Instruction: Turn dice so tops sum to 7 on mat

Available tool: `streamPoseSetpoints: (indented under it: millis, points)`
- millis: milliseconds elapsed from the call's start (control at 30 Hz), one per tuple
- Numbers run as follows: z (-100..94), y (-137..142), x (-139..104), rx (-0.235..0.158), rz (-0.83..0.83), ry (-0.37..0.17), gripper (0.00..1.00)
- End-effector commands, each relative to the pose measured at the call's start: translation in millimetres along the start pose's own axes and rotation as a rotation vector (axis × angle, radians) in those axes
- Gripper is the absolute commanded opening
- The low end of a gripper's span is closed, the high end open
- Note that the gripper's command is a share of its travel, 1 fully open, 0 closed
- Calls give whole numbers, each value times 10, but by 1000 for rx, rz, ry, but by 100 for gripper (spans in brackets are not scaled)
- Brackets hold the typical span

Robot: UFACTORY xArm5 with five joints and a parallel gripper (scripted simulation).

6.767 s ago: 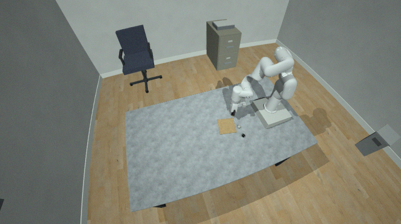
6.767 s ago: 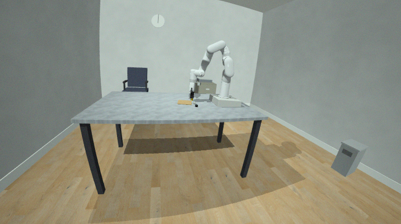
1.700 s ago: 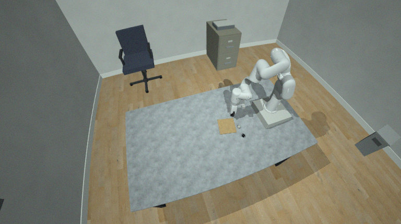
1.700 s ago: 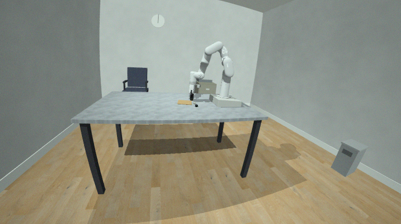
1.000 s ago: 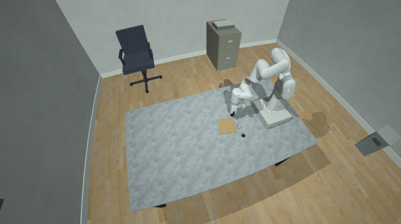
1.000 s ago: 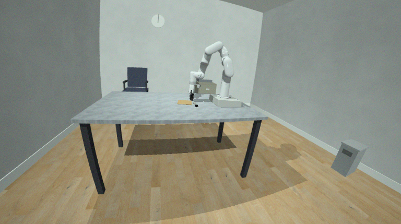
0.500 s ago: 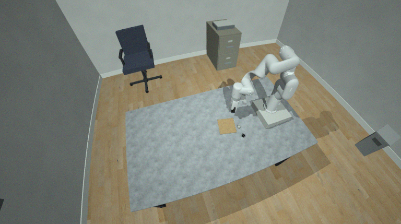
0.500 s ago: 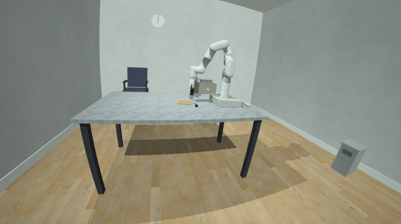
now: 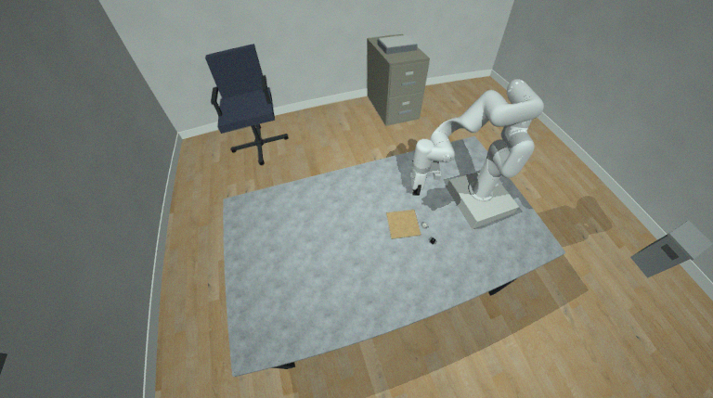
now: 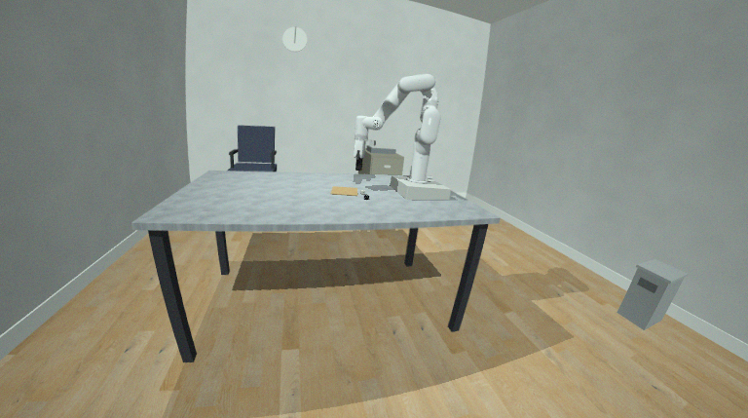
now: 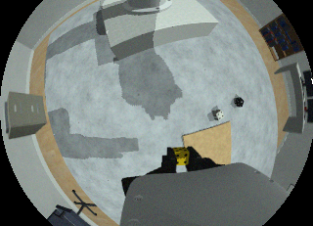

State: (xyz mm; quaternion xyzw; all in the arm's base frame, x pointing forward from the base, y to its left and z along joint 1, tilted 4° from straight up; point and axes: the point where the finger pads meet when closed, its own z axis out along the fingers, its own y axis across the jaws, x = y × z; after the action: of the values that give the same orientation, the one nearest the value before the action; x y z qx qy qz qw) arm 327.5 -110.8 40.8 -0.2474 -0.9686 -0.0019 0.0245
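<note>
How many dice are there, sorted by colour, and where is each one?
Yellow die: 1, held in the gripper above the table
White die: 1, on the table beside the mat
Black die: 1, on the table, off the mat
Total: 3 dice

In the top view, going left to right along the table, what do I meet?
Mat → gripper, shut on a yellow die, raised above the table → white die → black die → arm's base plate.
</note>
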Motion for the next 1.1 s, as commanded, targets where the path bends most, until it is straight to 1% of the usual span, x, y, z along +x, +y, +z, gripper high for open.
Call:
streamPoseSetpoints:
  millis: [0,67,100,167,233,300,367,400,433,467,500,567,600,633,700,733,767,800,833,867,1000,1067]
  points:
    - [-17,3,-15,-1,0,-4,15]
    - [-17,64,-37,0,-21,-4,15]
    - [-17,185,-78,2,-62,-3,15]
    - [-8,573,-174,7,-186,-1,15]
    - [-4,660,-189,8,-213,-1,15]
    - [12,950,-222,12,-300,1,15]
    - [15,993,-225,12,-313,1,15]
    - [39,1292,-230,16,-400,2,15]
    - [45,1355,-228,17,-418,3,15]
    - [45,1355,-228,17,-418,3,15]
    - [69,1602,-209,20,-489,4,15]
    - [69,1602,-209,20,-489,4,15]
    - [81,1708,-196,21,-518,4,15]
    - [119,2014,-140,26,-604,6,15]
    - [119,2014,-140,26,-604,6,15]
    - [152,2247,-79,29,-670,7,15]
    - [152,2247,-79,29,-670,7,15]
    - [175,2392,-34,31,-710,8,15]
    - [175,2392,-34,31,-710,8,15]
    - [185,2455,-12,32,-728,8,15]
    - [187,2466,-8,30,-731,4,15]
    - [190,2465,-8,25,-732,-9,15]
